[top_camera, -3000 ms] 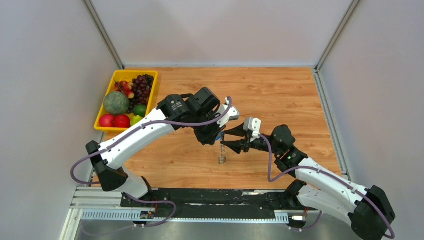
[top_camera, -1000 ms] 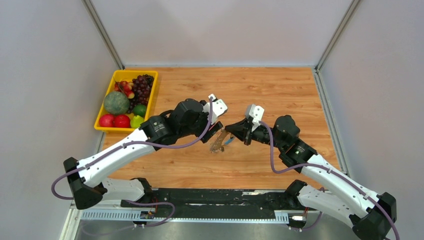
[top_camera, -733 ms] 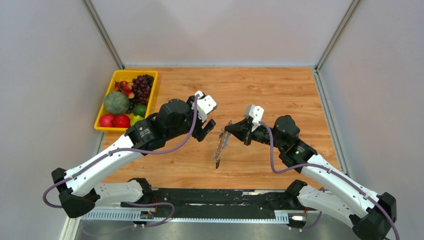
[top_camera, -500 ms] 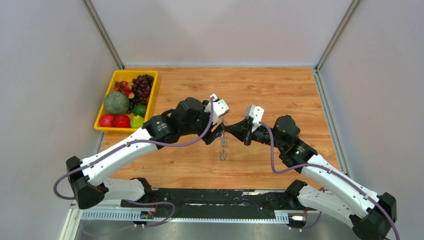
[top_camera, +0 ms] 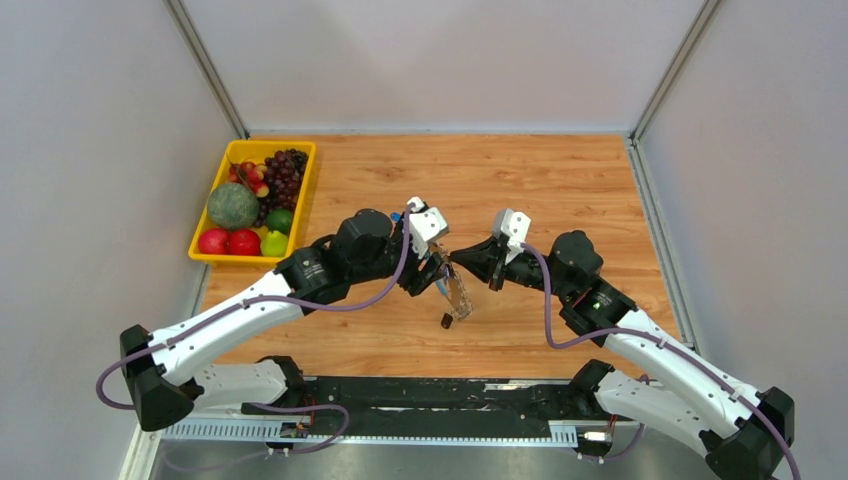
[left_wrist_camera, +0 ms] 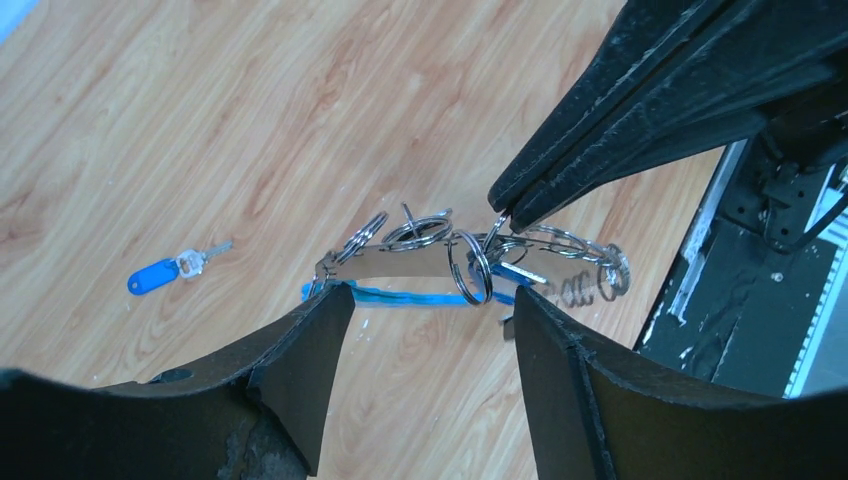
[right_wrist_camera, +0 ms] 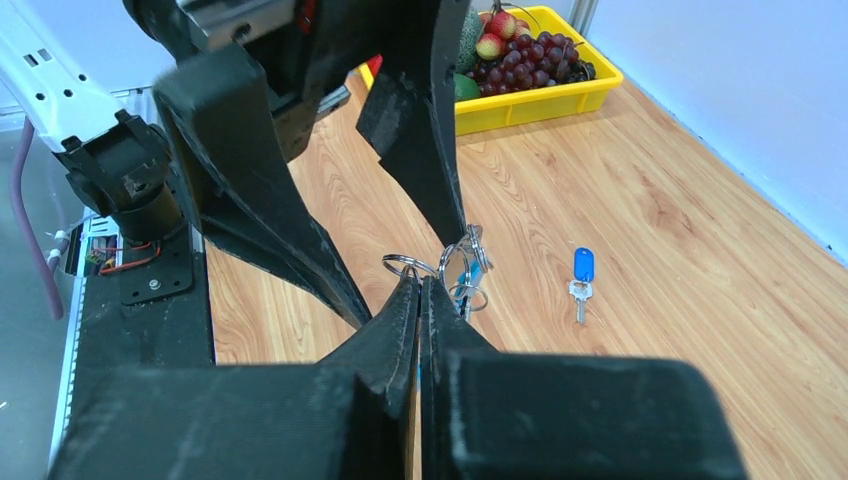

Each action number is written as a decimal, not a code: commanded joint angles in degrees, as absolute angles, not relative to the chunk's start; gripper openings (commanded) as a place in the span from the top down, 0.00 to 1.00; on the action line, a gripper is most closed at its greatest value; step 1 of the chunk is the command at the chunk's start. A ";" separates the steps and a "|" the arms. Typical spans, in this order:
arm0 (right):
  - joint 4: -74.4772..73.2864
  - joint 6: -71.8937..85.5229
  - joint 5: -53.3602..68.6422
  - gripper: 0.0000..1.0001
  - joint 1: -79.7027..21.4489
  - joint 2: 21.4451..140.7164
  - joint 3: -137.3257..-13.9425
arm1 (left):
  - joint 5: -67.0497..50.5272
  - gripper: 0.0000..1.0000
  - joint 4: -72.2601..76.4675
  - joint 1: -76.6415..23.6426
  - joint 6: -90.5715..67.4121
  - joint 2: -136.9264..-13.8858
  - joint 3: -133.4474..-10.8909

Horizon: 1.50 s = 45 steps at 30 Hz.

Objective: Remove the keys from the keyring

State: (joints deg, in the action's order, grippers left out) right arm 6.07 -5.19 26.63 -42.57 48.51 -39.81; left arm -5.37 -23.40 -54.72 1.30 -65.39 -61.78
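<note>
One key is seen loose on the table, so removal is judged partway. The left gripper is spread about the airborne keyring; contact cannot be told. The right gripper is pressed together, pinching its rings. Next, a hanging key must be clamped and worked off. Remaining keys are probably buried in the ring cluster.

The keyring is shiny metal with a glossy blue segment. The right gripper is matt black plastic. The table is smooth light-grained wood; the loose key has a blue plastic head.
</note>
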 commanded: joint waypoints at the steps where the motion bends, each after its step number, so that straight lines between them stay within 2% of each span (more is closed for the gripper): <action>1: 9.21 -4.29 25.83 1.00 -42.64 47.08 -43.06 | -4.67 0.30 -16.57 -54.93 -1.48 -60.87 -59.51; 10: 9.58 -3.81 24.85 1.00 -42.71 47.13 -43.41 | -3.72 0.32 -14.48 -55.01 -3.90 -57.28 -55.63; 33: 9.67 -3.00 25.13 1.00 -42.70 47.15 -43.86 | -2.49 0.35 -5.36 -57.16 -2.18 -59.86 -50.27; 40: 9.75 -2.41 25.58 1.00 -42.71 47.14 -44.11 | -0.22 0.43 -3.70 -57.13 -2.29 -61.98 -51.30; 45: 9.84 -2.20 25.74 1.00 -42.71 47.04 -44.07 | -0.16 0.55 -2.90 -57.16 -2.37 -62.46 -51.53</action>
